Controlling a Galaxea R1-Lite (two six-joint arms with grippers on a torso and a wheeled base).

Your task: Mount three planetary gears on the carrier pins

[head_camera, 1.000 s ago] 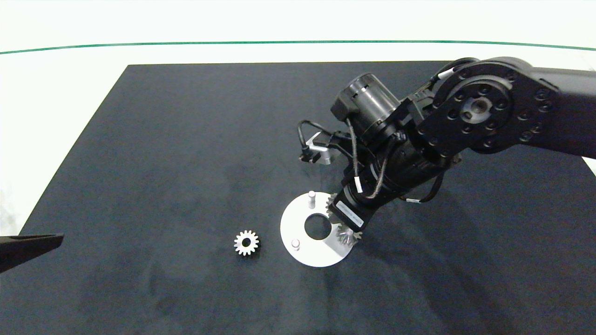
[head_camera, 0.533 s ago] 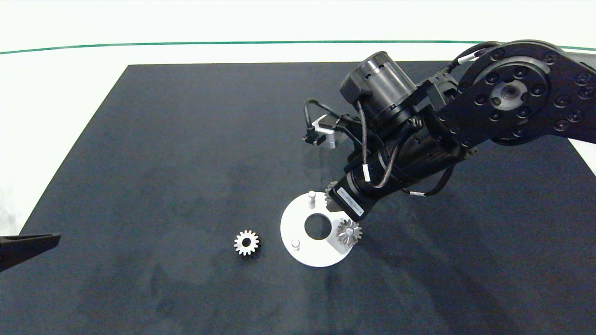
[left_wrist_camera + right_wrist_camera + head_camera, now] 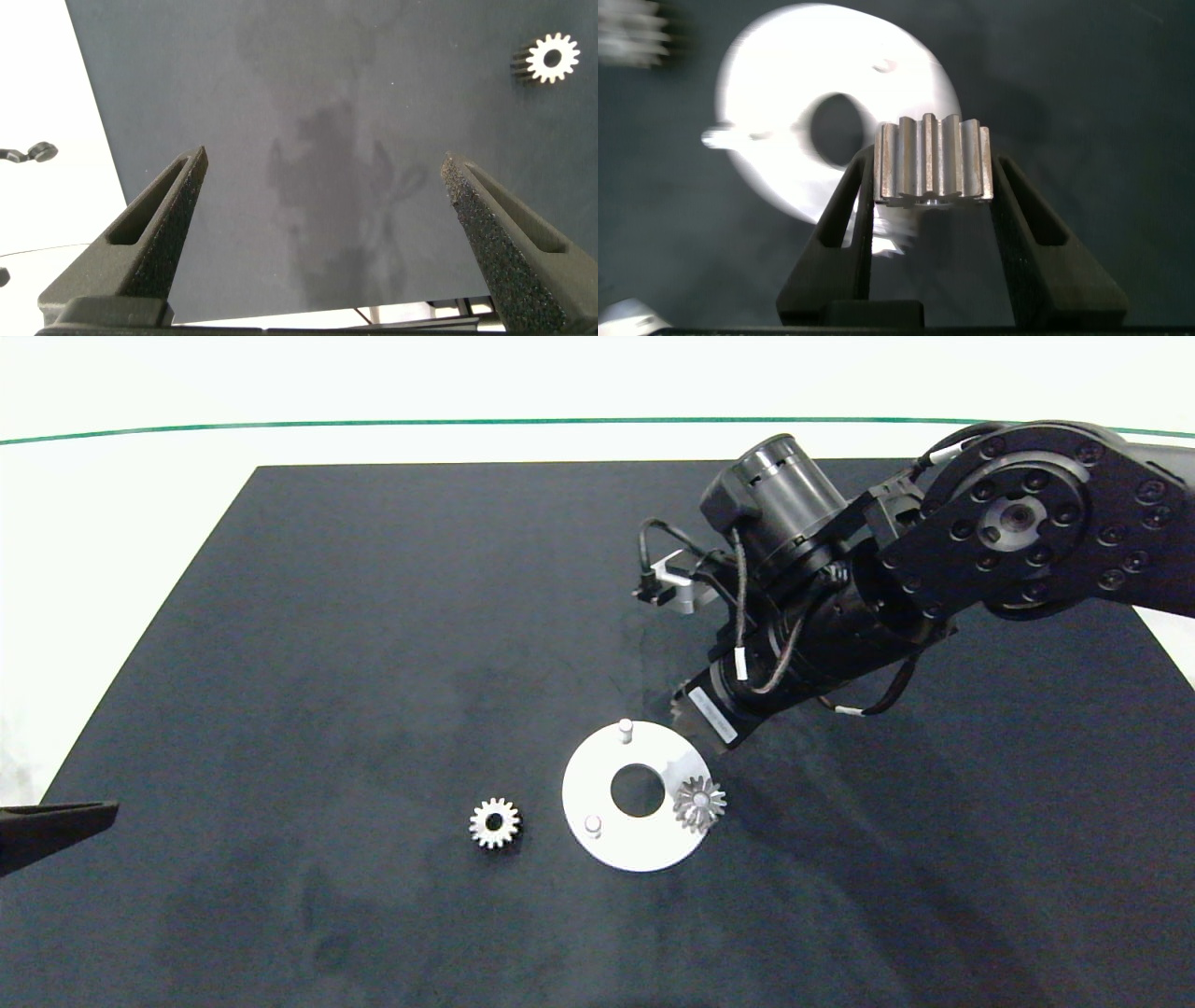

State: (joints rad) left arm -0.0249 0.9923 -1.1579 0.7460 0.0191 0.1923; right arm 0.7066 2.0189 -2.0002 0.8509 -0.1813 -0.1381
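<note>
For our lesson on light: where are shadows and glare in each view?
Head view: the right arm's shadow darkens the mat beside the white disc. Right wrist view: the disc glares behind the held gear in the right tool. Left wrist view: the loose gear casts a shadow.

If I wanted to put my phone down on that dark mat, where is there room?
The mat's far-left stretch, beyond the loose gear, and its near strip are bare. It is crowded around the white disc, where the right pincer holds a gear.
</note>
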